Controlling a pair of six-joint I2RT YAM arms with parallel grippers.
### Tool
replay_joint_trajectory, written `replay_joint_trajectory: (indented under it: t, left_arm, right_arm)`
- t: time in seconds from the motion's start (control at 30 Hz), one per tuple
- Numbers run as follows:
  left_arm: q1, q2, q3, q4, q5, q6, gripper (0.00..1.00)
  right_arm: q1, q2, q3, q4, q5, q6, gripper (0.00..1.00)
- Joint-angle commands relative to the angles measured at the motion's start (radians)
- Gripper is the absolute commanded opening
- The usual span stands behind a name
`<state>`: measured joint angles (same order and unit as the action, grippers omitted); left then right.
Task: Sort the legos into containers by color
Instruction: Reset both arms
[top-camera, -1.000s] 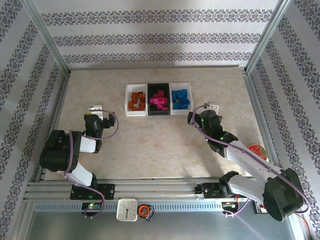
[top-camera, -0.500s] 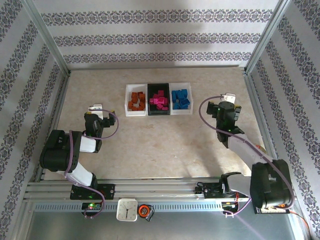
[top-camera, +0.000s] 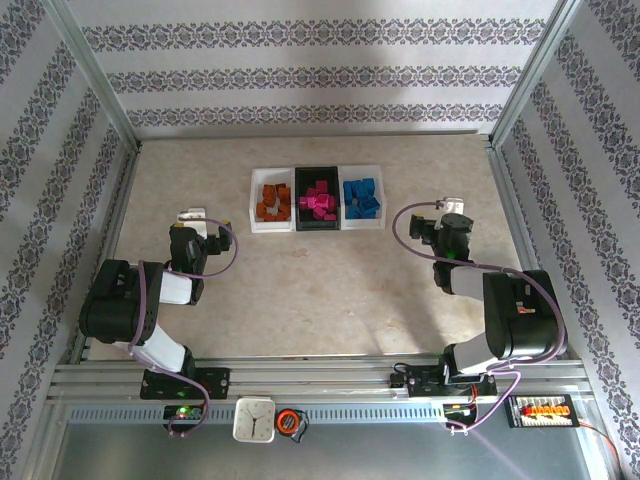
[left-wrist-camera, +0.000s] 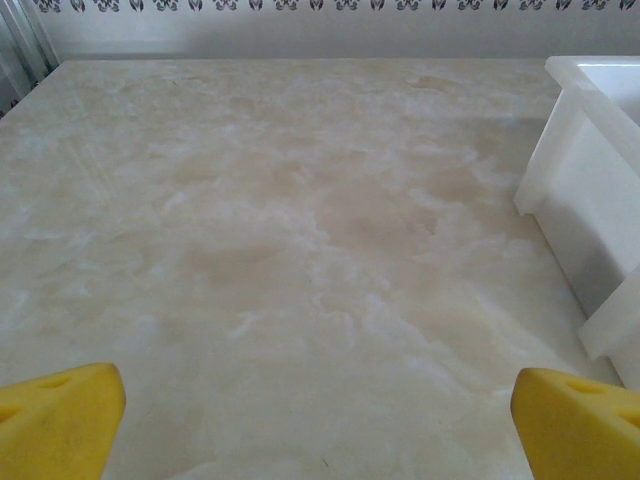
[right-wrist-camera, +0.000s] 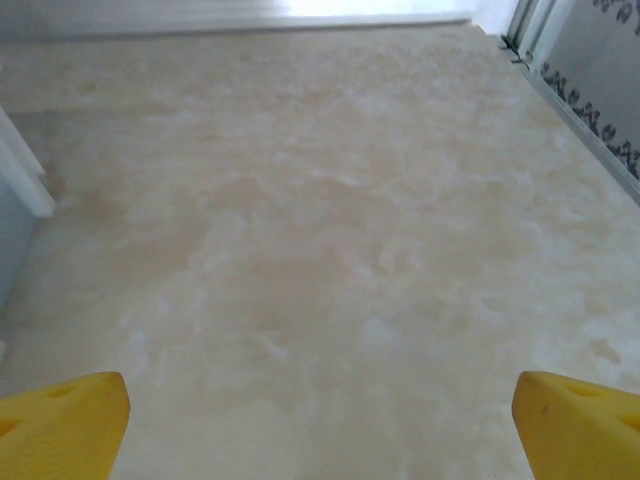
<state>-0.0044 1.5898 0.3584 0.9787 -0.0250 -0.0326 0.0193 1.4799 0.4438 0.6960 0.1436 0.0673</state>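
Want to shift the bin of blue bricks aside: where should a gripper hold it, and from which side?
Take the blue-brick bin by its right wall, coming down from above with the right gripper, one finger inside and one outside. That thin wall stands free, while the left wall abuts the black bin; the bricks inside may crowd the inner finger.

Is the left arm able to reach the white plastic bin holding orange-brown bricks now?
Probably yes: nothing stands on the table between the open left tool and that white plastic bin.
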Motion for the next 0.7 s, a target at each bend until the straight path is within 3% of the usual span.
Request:
replay_joint_trajectory:
  t: [0.0, 0.1, 0.2, 0.67]
  left_arm:
    - [0.014, 0.002, 0.019, -0.012, 0.020, 0.018, 0.99]
    - [0.014, 0.003, 0.019, -0.012, 0.021, 0.019, 0.99]
    - [0.014, 0.002, 0.019, -0.011, 0.022, 0.019, 0.99]
    - [0.014, 0.003, 0.022, -0.017, 0.026, 0.022, 0.99]
  right_arm:
    - [-0.005, -0.007, -0.004, 0.070, -0.049, -0.011, 0.98]
    - [-0.005, 0.060, -0.083, 0.305, -0.114, -0.036, 0.98]
    - [-0.005, 0.030, -0.059, 0.201, -0.081, -0.027, 0.98]
    - [-0.002, 0.040, -0.068, 0.232, -0.076, -0.029, 0.98]
